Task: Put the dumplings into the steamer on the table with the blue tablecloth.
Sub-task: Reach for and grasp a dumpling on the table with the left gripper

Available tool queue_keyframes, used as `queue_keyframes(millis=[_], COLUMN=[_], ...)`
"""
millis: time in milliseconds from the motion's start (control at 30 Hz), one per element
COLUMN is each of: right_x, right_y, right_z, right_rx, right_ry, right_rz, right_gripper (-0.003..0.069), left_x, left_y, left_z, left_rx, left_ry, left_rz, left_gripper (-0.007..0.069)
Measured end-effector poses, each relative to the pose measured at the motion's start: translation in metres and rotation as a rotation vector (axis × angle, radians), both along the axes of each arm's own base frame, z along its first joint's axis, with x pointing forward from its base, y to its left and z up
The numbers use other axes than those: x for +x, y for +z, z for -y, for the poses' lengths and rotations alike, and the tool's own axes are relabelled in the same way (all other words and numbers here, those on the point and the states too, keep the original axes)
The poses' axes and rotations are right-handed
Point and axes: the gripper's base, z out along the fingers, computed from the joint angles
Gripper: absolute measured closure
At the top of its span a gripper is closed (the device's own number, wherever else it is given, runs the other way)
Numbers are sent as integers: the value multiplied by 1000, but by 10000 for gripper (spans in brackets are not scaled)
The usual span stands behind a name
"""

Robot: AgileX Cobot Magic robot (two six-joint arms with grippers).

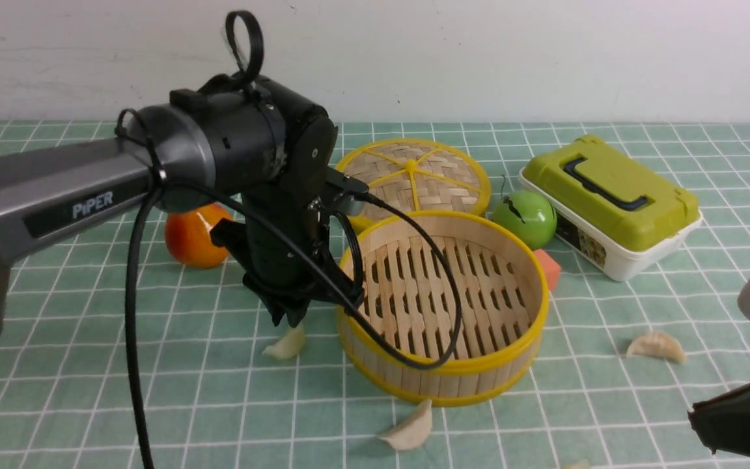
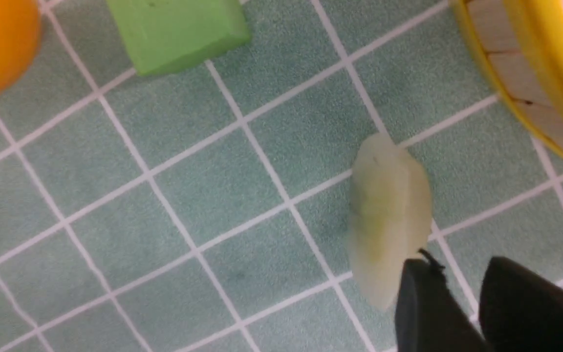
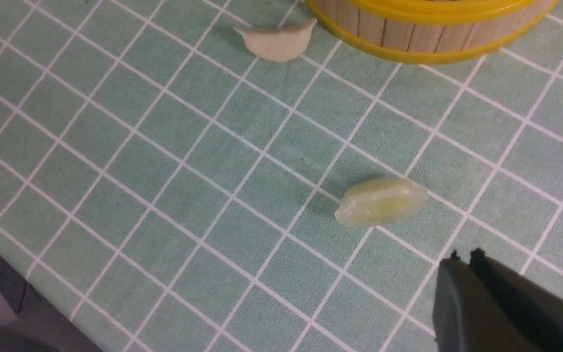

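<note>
The steamer [image 1: 512, 352] stands mid-table on the blue tablecloth [image 1: 88, 365], its slatted floor bare. One dumpling [image 1: 287, 344] lies on the cloth left of the steamer, directly under my left gripper [image 1: 290, 318]. In the left wrist view this dumpling [image 2: 389, 220] lies beside one finger, and the left gripper [image 2: 457, 266] is open by a narrow gap with only cloth in it. Other dumplings lie in front of the steamer [image 1: 411, 426] and to its right [image 1: 656, 345]. My right gripper [image 3: 466, 256] is shut and empty, near a dumpling [image 3: 381, 202].
The woven lid [image 1: 414, 176] lies flat behind the steamer. An orange [image 1: 196, 238] and a green cube [image 2: 179, 34] sit near the left arm. A green apple [image 1: 525, 218], a pink cube [image 1: 547, 268] and a green-lidded box [image 1: 609, 202] stand at the right. The arm's cable [image 1: 453, 306] hangs over the steamer.
</note>
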Motion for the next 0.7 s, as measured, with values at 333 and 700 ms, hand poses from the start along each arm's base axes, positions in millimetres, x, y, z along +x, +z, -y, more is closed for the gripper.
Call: queue_keyframes(millis=[333,700], right_x=[-1,1], right_y=[-8,-13], right_z=[0,1], right_rx=[-5,-2], right_ry=[-3,-19], right_rz=[-18,-5], right_gripper=[636,630], left_x=[18,14], left_y=[-52,-43], left_z=[2,0], left_rx=[78,114], left_ry=[72,108], left_rz=[-4,-79], left_gripper=[76,382])
